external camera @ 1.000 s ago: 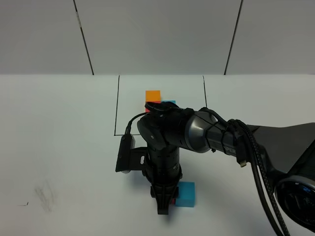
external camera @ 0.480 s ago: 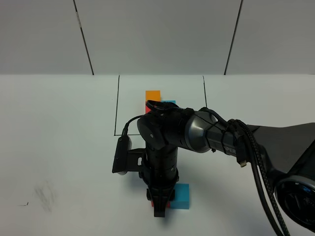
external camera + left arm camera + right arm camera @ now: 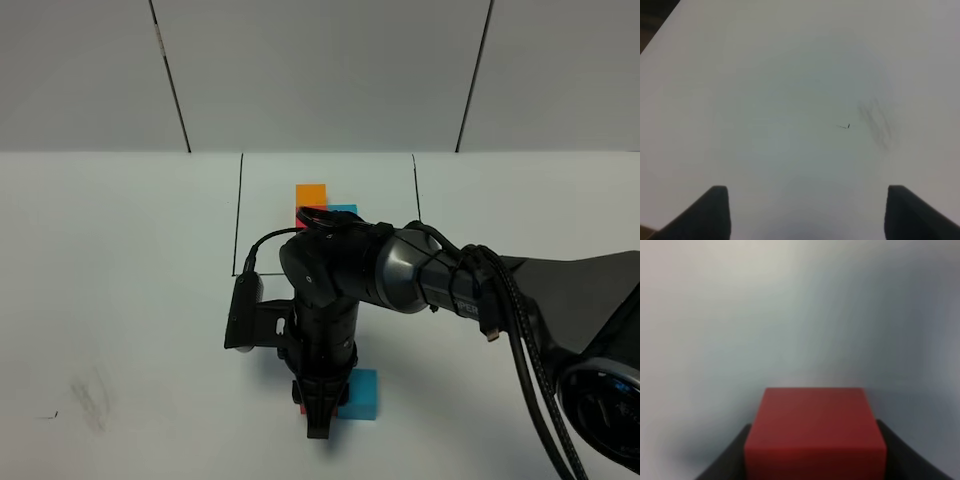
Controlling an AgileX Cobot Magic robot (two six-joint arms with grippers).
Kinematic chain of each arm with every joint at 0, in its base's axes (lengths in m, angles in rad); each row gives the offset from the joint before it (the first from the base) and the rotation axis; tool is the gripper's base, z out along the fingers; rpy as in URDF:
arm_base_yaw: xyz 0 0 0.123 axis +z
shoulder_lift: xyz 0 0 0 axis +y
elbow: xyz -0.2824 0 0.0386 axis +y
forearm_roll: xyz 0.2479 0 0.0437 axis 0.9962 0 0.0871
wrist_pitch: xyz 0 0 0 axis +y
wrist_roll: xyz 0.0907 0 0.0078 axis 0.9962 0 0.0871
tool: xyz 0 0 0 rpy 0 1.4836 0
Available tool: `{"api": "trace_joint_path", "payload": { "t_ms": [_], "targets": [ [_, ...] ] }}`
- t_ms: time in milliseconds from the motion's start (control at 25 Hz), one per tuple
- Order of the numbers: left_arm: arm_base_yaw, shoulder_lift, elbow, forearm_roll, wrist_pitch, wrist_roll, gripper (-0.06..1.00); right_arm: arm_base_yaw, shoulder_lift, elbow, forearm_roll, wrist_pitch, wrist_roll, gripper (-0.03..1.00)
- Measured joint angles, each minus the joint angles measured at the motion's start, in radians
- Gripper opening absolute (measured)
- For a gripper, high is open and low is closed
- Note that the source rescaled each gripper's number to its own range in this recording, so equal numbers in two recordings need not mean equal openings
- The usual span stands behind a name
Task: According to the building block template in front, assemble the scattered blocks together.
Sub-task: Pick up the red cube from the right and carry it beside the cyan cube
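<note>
The building block template (image 3: pixel 322 204) lies at the back, an orange, a red and a blue cube inside a thin black outline (image 3: pixel 240 215). My right gripper (image 3: pixel 320 425) reaches across the middle and points down at the table's front. It is shut on a loose red block (image 3: pixel 815 432), of which only a sliver (image 3: pixel 301 402) shows in the high view. A loose blue block (image 3: pixel 358 393) sits right beside the gripper, on its right. My left gripper (image 3: pixel 812 212) hangs open over bare white table, with nothing between its fingertips (image 3: pixel 715 210).
The right arm's dark body and cables (image 3: pixel 520 320) fill the lower right of the high view. A faint grey smudge (image 3: pixel 90 395) marks the table at the front left and shows as the same smudge (image 3: pixel 877 125) under the left gripper.
My right gripper has shifted a little to the left with the red block, and the blue block beside it has moved left with it. The left gripper's view gives no earlier frame.
</note>
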Motion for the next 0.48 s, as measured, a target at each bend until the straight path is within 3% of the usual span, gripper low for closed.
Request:
{"api": "trace_joint_path", "payload": {
  "t_ms": [280, 480],
  "targets": [
    [0.000, 0.000, 0.000, 0.000, 0.000, 0.000, 0.48, 0.000, -0.018, 0.076, 0.007, -0.104, -0.003, 0.02],
    [0.000, 0.000, 0.000, 0.000, 0.000, 0.000, 0.48, 0.000, -0.021, 0.091, 0.008, -0.124, -0.003, 0.02]
  ]
}}
